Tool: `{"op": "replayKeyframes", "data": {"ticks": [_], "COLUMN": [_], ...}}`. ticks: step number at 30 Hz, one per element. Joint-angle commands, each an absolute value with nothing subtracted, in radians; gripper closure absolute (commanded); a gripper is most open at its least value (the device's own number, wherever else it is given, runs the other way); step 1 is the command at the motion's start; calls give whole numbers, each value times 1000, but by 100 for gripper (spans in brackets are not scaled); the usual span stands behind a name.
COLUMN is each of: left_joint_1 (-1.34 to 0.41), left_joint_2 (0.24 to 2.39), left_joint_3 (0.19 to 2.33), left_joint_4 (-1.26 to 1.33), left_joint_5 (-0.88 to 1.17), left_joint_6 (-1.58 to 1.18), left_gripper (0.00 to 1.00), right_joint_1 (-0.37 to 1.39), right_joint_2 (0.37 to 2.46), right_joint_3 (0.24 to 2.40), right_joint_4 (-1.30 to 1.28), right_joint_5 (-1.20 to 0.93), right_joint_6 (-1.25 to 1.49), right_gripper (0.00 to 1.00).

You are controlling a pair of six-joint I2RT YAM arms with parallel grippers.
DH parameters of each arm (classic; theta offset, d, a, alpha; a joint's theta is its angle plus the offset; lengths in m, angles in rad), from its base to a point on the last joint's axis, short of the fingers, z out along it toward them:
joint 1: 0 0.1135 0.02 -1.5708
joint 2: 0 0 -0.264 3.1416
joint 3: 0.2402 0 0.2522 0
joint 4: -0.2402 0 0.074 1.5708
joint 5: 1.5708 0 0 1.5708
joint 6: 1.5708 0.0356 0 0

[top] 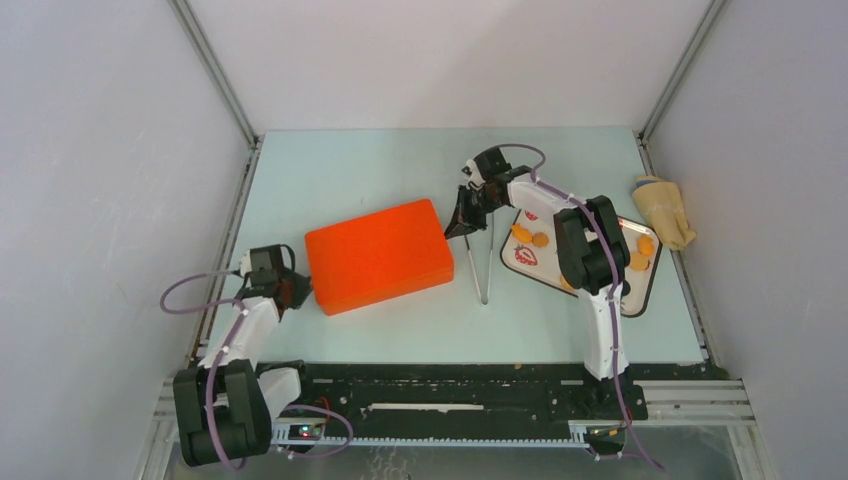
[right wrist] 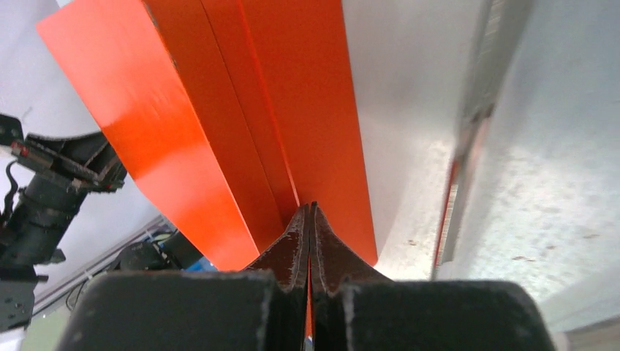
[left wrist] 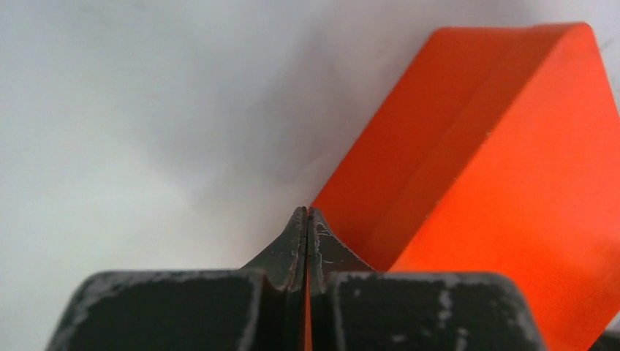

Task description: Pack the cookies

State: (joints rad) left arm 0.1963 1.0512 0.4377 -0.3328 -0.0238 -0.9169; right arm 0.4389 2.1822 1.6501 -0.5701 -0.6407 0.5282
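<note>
Several small orange-yellow cookies [top: 530, 236] lie on a white, black-rimmed tray [top: 637, 296] with red strawberry prints at the right; my right arm hides part of it. A flat orange box [top: 378, 255] with its lid on lies at mid-table. My left gripper [top: 301, 290] is shut and empty, its tips against the box's left end [left wrist: 468, 175]. My right gripper [top: 455, 228] is also shut and empty, its tips at the box's right end [right wrist: 219, 124]. In the wrist views each pair of jaws [left wrist: 307, 212] [right wrist: 311, 208] is pressed together.
Metal tongs [top: 481, 262] lie on the table between the box and the tray, and show as a blurred strip [right wrist: 459, 168] in the right wrist view. A beige glove-like bundle [top: 665, 210] sits at the table's right edge. Grey walls enclose three sides.
</note>
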Motion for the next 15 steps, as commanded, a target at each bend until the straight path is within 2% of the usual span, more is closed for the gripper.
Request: {"op": "replayKeyframes", "data": {"ticks": [1,9,12,15], "left_joint_1": [79,77,77,77], "left_joint_2": [1056,1103,1117,1129], "left_joint_3": [430,443,450,455], "left_joint_4": [-218,-226,-224,-218], "left_joint_5": [140,149,154,158], "left_joint_6": [-967,-934,-924,-920], "left_gripper": [100,100,100,100], "right_joint_1": [462,462,464,482], "right_joint_2": [2213,2192,2142,2042], "right_joint_3": [1681,1666,1646,1655], "right_joint_4": [-578,-583,-575,-617], "right_joint_5": [-668,-618,-507,-274], "right_joint_6": [537,537,550,537], "right_gripper": [100,100,100,100]}}
